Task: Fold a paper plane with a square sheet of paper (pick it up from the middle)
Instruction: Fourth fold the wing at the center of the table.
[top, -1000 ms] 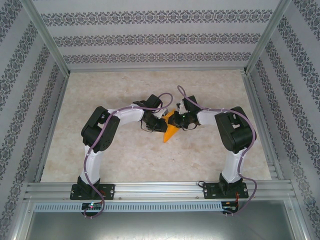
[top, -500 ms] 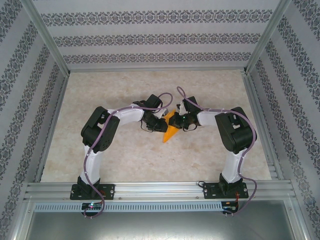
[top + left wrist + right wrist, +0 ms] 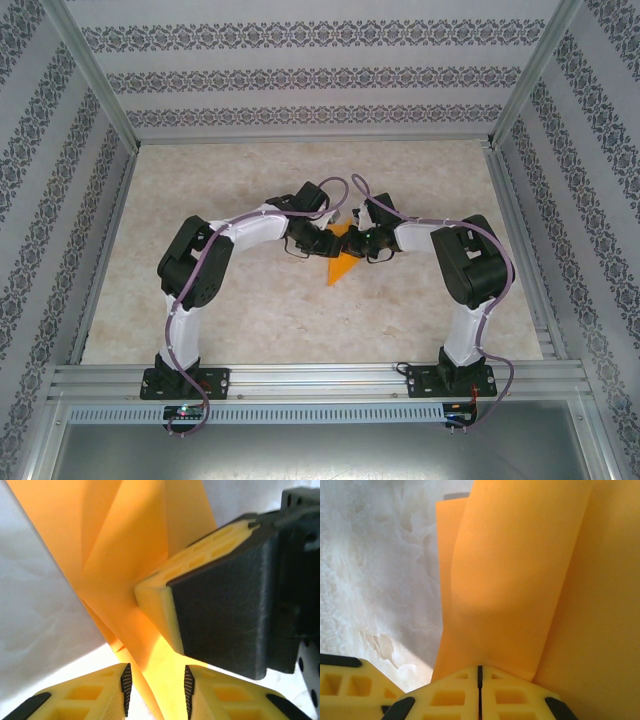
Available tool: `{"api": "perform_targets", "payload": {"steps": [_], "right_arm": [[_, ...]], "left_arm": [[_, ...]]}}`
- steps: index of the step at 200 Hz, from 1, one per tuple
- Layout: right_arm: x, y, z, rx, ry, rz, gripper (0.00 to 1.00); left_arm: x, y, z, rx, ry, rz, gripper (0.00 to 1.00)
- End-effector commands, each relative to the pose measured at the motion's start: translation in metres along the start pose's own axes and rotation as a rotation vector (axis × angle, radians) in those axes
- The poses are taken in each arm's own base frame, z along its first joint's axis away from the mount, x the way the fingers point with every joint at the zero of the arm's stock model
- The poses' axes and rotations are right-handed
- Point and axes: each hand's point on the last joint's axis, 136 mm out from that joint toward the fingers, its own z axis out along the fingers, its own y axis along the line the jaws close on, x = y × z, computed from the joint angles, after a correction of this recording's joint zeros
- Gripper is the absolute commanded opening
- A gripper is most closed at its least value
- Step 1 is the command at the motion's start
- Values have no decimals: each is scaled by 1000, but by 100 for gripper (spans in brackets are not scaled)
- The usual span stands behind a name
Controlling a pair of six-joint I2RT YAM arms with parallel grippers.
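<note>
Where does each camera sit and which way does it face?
Top external: above, behind the bases, looking down at the table; both arms meet at the paper.
Left wrist: on the left arm, facing the paper past its open left end effector.
Right wrist: on the right arm, facing the paper its right end effector pinches.
All share the paper.

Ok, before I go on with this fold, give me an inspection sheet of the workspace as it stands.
Surface: beige marbled tabletop, flat, no damage seen.
Job's things: orange paper plane, a part-folded pointed wedge between the two grippers, tip toward the arm bases.
Clutter: nothing seen.
Grippers: left gripper has its jaws apart above the paper with nothing between them; right gripper is shut on the paper plane.
Cables: purple cables run along both arms and loop at the wrists.
Surroundings: patterned walls on three sides, aluminium frame at the near edge.
</note>
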Motion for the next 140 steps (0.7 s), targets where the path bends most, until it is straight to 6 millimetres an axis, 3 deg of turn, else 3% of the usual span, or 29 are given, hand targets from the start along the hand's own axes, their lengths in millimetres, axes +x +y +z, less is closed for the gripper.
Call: {"api": "perform_targets", "payload": {"steps": [1, 61, 140], "right_arm": [[24, -25, 2, 99, 55, 28, 8], [23, -21, 1, 81, 48, 31, 8], [22, -15, 1, 50, 48, 44, 7]], "left_arm": [[-7, -7, -19, -39, -27, 26, 37], [-9, -21, -3, 71, -12, 12, 21], [9, -11, 21, 106, 44, 9, 16]]}}
